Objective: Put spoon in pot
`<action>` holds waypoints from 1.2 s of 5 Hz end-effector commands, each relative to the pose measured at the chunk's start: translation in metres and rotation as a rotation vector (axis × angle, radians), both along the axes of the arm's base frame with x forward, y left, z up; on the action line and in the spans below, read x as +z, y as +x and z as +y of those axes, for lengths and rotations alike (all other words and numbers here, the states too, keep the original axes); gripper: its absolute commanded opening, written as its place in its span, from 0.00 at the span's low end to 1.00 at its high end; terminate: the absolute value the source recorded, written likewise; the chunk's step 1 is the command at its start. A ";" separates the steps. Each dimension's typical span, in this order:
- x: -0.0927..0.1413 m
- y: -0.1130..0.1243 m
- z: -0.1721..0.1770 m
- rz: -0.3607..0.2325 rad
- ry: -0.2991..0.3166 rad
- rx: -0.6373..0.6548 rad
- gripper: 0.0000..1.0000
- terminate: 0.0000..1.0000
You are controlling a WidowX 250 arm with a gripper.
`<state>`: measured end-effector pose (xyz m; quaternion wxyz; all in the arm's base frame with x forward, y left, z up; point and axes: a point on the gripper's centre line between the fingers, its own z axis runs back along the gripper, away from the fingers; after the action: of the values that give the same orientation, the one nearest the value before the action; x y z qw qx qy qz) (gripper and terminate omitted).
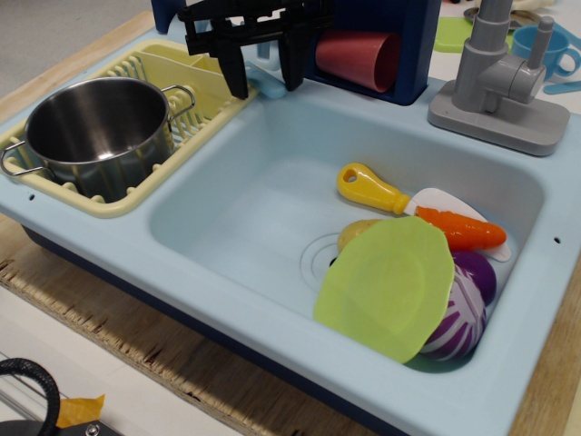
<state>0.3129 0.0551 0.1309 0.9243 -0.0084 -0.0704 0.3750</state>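
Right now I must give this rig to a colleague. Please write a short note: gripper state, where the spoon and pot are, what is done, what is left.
Gripper: black fingers straddle the spoon on the sink's back rim, one on each side; whether they touch it I cannot tell.
Spoon: light blue, lying on the rim beside the yellow drying rack, mostly hidden between the fingers, not lifted.
Pot: steel, upright in the rack, nothing inside.
Done: gripper placed over the spoon.
Left: grasp the spoon, lift it, carry it left over the pot and release it inside.
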 end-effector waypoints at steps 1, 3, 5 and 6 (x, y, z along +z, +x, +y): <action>0.011 0.005 0.003 -0.025 0.003 0.011 0.00 0.00; 0.030 -0.014 -0.005 -0.013 0.041 0.094 0.00 0.00; 0.045 -0.051 -0.003 0.028 0.045 0.356 1.00 0.00; 0.041 -0.070 0.008 0.077 -0.025 0.485 0.00 0.00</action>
<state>0.2304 0.0629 0.1582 0.7929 0.0048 0.0038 0.6093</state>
